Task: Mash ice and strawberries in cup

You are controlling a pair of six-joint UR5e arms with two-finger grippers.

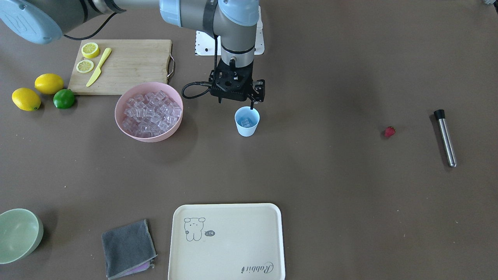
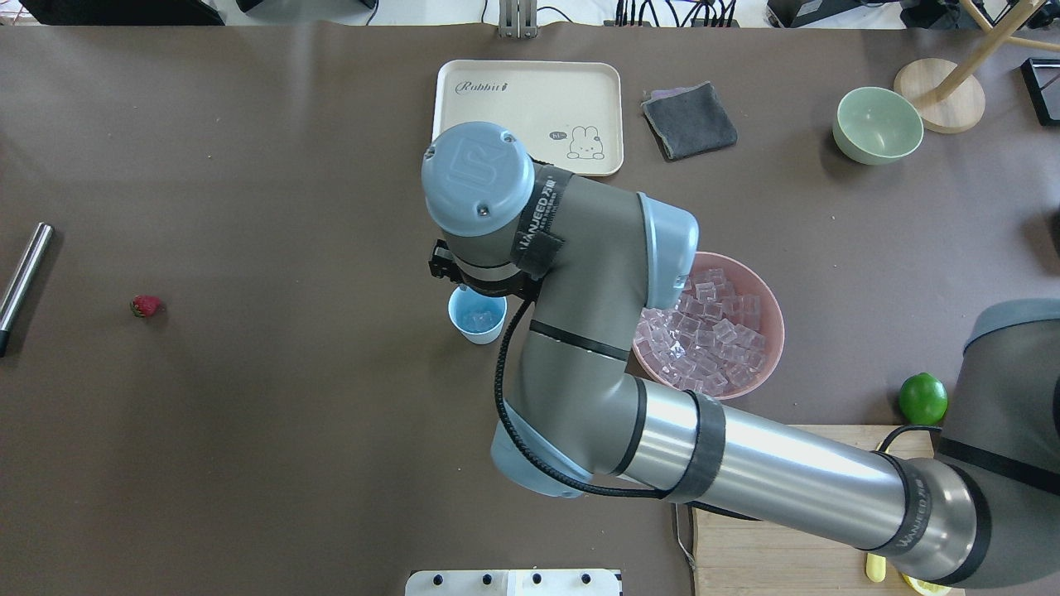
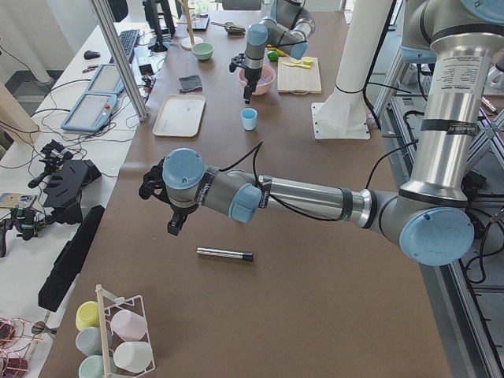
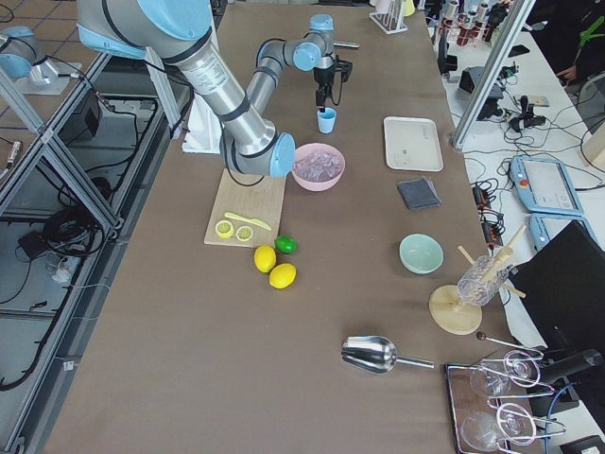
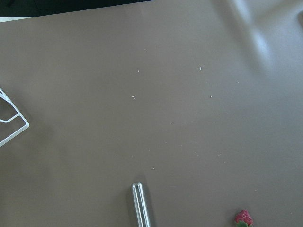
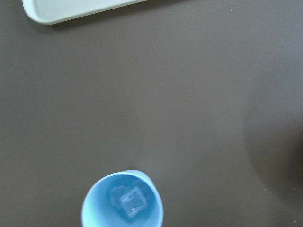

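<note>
1. the cup (image 1: 247,121) stands upright mid-bench, near the pink bowl (image 1: 148,137).
2. the right wrist view looks down into it: ice (image 6: 130,201) lies on its floor, perhaps one or two cubes, blurred.
3. far more ice is heaped in the pink bowl.
4. the right gripper (image 1: 236,103) hangs over the cup's robot-side rim, holding nothing, jaws seemingly parted; the overhead view hides it under the arm.
5. the strawberry (image 1: 389,132) lies on the bench well apart from the cup, near a metal rod (image 1: 445,138).
6. the left gripper (image 3: 175,227) shows only in the left side view, above the bench near the rod; its jaws stand wide open.
</note>
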